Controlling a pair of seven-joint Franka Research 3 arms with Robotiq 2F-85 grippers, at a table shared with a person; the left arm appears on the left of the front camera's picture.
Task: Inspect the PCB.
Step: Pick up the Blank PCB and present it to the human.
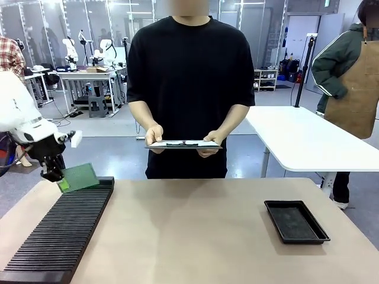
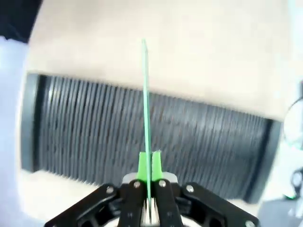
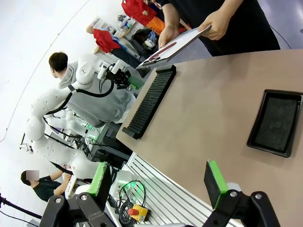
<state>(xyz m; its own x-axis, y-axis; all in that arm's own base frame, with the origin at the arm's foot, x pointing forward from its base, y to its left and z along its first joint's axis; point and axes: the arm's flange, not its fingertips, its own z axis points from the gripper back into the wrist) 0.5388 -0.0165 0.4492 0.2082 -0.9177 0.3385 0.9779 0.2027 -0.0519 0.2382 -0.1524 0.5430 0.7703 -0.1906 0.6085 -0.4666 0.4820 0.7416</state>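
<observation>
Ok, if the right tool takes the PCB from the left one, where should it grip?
On the PCB, probably take the free edge opposite the left tool, coming from the robot's right. It is thin and clamped by one edge, so pinch across its flat faces.

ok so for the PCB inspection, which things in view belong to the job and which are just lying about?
Job: PCB, clamped in the shut left pincer; slotted black rack beneath it.
Lying about: black tray; open right pincer; clipboard in the person's hands, possibly for notes.
</observation>
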